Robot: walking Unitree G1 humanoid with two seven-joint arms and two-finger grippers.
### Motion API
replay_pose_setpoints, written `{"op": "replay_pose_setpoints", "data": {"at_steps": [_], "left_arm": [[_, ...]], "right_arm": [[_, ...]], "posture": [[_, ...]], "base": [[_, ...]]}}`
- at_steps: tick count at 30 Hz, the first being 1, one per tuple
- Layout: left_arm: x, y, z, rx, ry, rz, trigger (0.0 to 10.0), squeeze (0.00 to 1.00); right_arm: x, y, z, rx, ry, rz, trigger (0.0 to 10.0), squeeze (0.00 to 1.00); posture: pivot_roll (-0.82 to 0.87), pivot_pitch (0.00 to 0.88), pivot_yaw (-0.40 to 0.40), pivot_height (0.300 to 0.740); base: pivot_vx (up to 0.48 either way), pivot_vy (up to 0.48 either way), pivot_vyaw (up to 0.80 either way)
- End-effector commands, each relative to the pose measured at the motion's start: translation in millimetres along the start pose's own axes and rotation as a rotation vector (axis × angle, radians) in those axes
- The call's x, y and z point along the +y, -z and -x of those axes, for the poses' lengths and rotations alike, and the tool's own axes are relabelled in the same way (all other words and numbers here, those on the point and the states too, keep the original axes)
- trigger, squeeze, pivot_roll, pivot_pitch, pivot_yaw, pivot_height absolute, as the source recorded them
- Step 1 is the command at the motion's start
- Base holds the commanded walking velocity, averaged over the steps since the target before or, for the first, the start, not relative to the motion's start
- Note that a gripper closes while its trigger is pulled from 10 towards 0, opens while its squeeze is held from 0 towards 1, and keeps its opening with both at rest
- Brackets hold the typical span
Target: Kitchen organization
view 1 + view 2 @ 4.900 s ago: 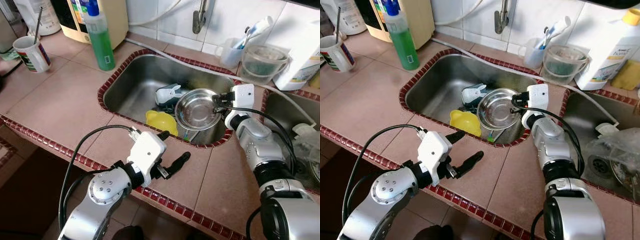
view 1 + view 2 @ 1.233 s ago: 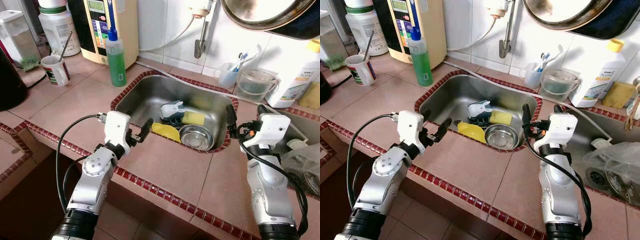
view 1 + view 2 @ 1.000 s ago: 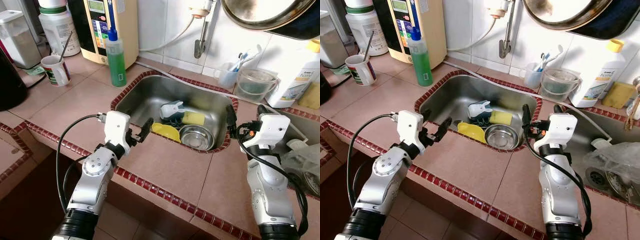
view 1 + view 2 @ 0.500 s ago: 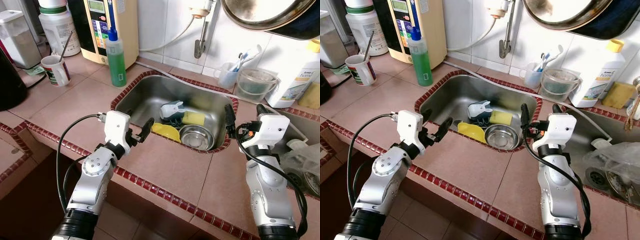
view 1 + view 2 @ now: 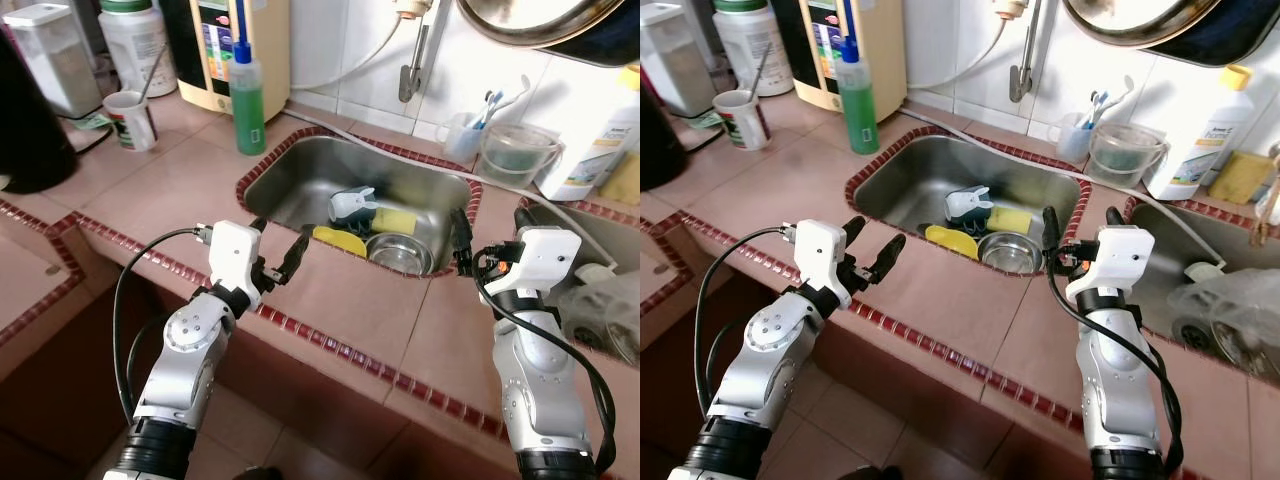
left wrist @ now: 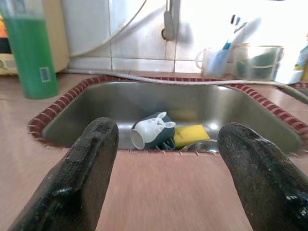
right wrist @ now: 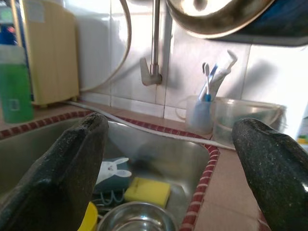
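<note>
A steel bowl (image 5: pixel 400 253) lies in the sink (image 5: pixel 300 185) with a yellow sponge (image 5: pixel 391 219), a white and blue bunny cup (image 5: pixel 352 203) on its side and a yellow plastic piece (image 5: pixel 338 238). My left gripper (image 5: pixel 278 245) hovers open over the counter at the sink's near left edge, holding nothing. My right gripper (image 5: pixel 489 215) stands open above the sink's right rim, also holding nothing. In the left wrist view the gripper (image 6: pixel 168 129) faces the cup (image 6: pixel 153 132) and sponge (image 6: pixel 191 134). The right wrist view looks past the gripper (image 7: pixel 171 120) onto the bowl (image 7: pixel 137 219).
A green soap bottle (image 5: pixel 248 100) and a mug (image 5: pixel 130 105) with a spoon stand on the counter at back left. Behind the sink are a toothbrush cup (image 5: pixel 462 135) and a clear tub (image 5: pixel 518 155). A second basin (image 5: pixel 1170 240) and a plastic bag (image 5: pixel 605 310) lie to the right. A pan (image 5: pixel 540 20) hangs overhead.
Five seconds ago my right gripper held the steel bowl over the sink; now the bowl lies in the sink and the gripper is open. Since then the camera has drawn back.
</note>
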State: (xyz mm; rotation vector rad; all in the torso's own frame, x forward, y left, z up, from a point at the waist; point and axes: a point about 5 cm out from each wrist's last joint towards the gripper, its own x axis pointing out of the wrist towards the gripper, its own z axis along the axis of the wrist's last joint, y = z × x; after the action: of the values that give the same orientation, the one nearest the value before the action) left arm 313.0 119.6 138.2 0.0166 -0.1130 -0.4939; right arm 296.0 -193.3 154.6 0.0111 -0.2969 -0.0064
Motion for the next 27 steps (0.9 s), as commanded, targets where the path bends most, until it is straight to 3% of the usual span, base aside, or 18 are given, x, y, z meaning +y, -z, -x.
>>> {"op": "replay_pose_setpoints", "data": {"at_steps": [1,5,21,27], "left_arm": [[0.9,-2.3,-0.4,-0.009,0.004,0.002,10.0,0.00],[0.0,-3.2,-1.2,-0.011,0.010,0.000,10.0,0.00],[2.6,-3.8,-0.9,-0.018,-0.001,-0.015,10.0,0.00],[6.2,-1.7,0.9,-0.007,-0.004,-0.029,10.0,0.00]], "right_arm": [[-0.2,-4.6,-2.1,-0.018,0.004,-0.002,10.0,0.00],[-1.4,-4.9,-1.4,-0.019,0.007,0.000,10.0,0.00],[-1.9,-4.3,-1.4,-0.021,-0.005,0.014,10.0,0.00],[-0.4,4.1,1.3,0.039,-0.021,0.033,10.0,0.00]], "posture": [[0.01,0.000,0.010,0.740],[0.01,0.000,0.011,0.740],[0.01,0.000,0.012,0.740],[0.01,0.000,0.013,0.740]], "base": [[-0.277,0.000,0.00],[-0.263,0.000,0.00],[0.000,0.000,0.00],[0.000,0.000,-0.20]]}}
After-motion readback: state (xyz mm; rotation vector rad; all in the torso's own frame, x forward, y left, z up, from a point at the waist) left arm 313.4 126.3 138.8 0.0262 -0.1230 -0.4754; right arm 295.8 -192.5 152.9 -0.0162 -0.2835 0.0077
